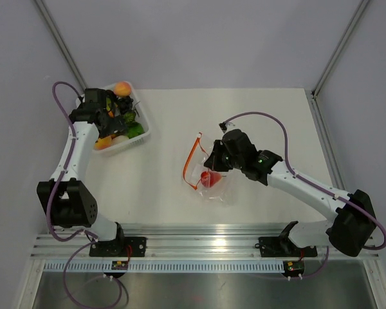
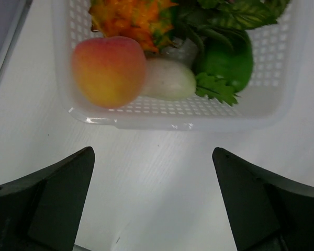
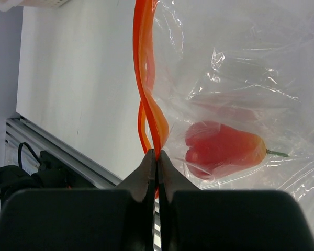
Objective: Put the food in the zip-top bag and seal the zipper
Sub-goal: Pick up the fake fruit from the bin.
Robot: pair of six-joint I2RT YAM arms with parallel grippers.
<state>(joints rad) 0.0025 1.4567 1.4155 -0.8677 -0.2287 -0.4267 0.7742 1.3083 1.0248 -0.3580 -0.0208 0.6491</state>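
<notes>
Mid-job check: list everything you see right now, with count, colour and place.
table: one, white, under everything
tray: one, white perforated, far left of the table
peaches: two, orange-yellow, against the tray's wall
pineapple: one, orange with green, behind one peach
pale piece: one, whitish, beside one peach
green leafy pieces: count unclear, in the tray
zip-top bag: one, clear, mid-table
zipper: one, orange strip, bag's left edge
red fruit: one, inside the bag
left gripper: open, empty, next to the tray
right gripper: shut on the zipper
</notes>
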